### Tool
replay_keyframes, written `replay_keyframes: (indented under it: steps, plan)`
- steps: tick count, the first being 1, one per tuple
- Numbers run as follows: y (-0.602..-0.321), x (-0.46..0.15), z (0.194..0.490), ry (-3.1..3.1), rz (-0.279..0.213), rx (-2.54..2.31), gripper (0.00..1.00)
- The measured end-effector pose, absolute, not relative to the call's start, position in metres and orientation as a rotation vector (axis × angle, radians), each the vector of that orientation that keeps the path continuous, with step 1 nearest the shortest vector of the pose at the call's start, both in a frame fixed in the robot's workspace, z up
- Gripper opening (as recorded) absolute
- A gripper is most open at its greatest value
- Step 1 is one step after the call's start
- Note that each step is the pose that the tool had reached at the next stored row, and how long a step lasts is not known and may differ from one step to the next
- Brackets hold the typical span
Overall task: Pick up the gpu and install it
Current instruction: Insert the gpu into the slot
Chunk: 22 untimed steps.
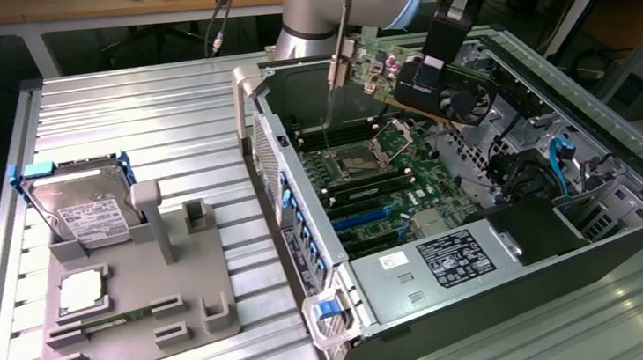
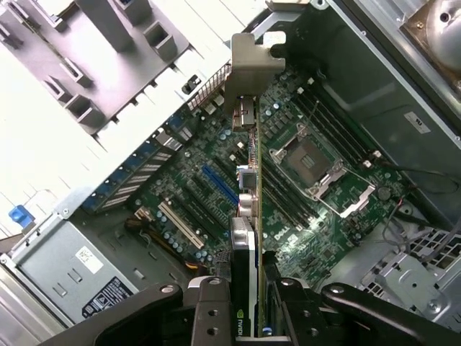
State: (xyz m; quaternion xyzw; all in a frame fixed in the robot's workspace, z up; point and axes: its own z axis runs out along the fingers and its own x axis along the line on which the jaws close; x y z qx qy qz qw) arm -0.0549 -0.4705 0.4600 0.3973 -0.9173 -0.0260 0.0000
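Note:
My gripper (image 1: 437,61) is shut on the gpu (image 1: 418,78), a card with a green board, a black fan shroud and a silver end bracket (image 1: 340,59). I hold it tilted above the open computer case (image 1: 305,261), over the motherboard (image 1: 381,183). In the wrist view the gpu (image 2: 248,209) shows edge-on between my two black fingers (image 2: 209,310), its bracket (image 2: 253,61) pointing toward the case's rear wall. The card hangs clear above the motherboard (image 2: 180,209), turned at an angle to the blue slot (image 2: 218,184) and white slot (image 2: 180,223).
A grey fixture (image 1: 135,330) on the ribbed metal table at the exterior view's left holds a hard drive (image 1: 83,212), a square processor (image 1: 82,291) and a memory stick (image 1: 105,323). A power supply (image 1: 453,256), cables and a CPU socket (image 2: 310,162) are inside the case.

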Motion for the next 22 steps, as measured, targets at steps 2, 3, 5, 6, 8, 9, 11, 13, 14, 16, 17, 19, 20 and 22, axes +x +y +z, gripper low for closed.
replay_keyframes:
  steps: [2,3,5,6,8,9,11,13,14,16,17,19,20,22]
  plan:
    - [-0.4705,-0.0549,0.4600,-2.874,-0.082,1.266,0.27]
    - [-0.4705,-0.0549,0.4600,-2.870,-0.082,1.274,0.27]
    - [-0.4706,-0.0549,0.4600,-2.863,-0.082,1.289,0.27]
    - [-0.4705,-0.0549,0.4600,-2.860,-0.082,1.296,0.27]
    - [-0.4705,-0.0549,0.4600,-2.851,-0.082,1.315,0.27]
    - [-0.4706,-0.0549,0.4600,-2.844,-0.082,1.328,0.27]
    - [-0.4706,-0.0550,0.4600,-2.836,-0.082,1.346,0.27]
    - [-0.4706,-0.0549,0.4600,-2.828,-0.082,1.361,0.27]
    - [-0.4705,-0.0549,0.4600,-2.825,-0.082,1.368,0.27]
    - [-0.4705,-0.0549,0.4600,-2.818,-0.082,1.381,0.27]
    - [-0.4706,-0.0549,0.4600,-2.814,-0.082,1.388,0.27]
    - [-0.4706,-0.0549,0.4600,-2.807,-0.081,1.402,0.27]
    - [-0.4706,-0.0549,0.4600,-2.804,-0.081,1.408,0.27]
    - [-0.4705,-0.0549,0.4600,-2.796,-0.081,1.422,0.27]
